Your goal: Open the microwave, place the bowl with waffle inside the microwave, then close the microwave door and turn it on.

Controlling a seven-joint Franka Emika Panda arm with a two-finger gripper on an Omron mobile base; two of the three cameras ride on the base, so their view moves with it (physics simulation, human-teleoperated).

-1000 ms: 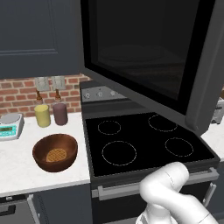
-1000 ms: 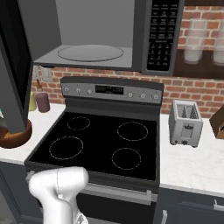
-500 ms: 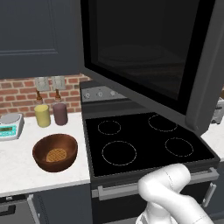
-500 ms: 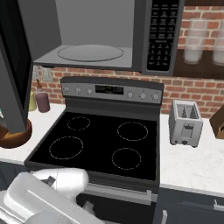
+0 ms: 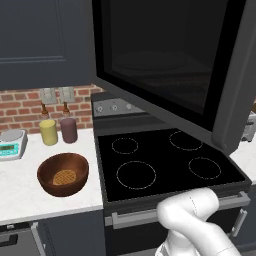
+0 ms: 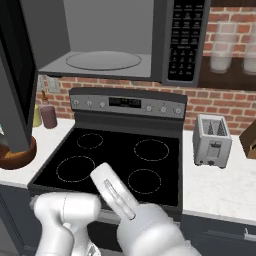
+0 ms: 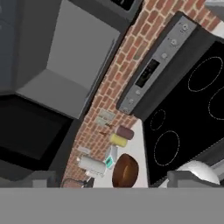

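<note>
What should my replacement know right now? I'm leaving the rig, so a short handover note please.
Gripper: open, holding nothing, held away from the counter.
Microwave door: swung wide open over the stove; microwave cavity holds just its turntable.
Bowl: on the white counter left of the stove, waffle lying in it, untouched.
Done: door opened.
Left: pick up the bowl, set it inside, shut the door, press start on the keypad.

The microwave door hangs swung out wide over the stove, blocking the air above its left burners. The microwave cavity is open to reach from the right. Far of the bowl, a yellow cup and maroon cup crowd the table.
</note>
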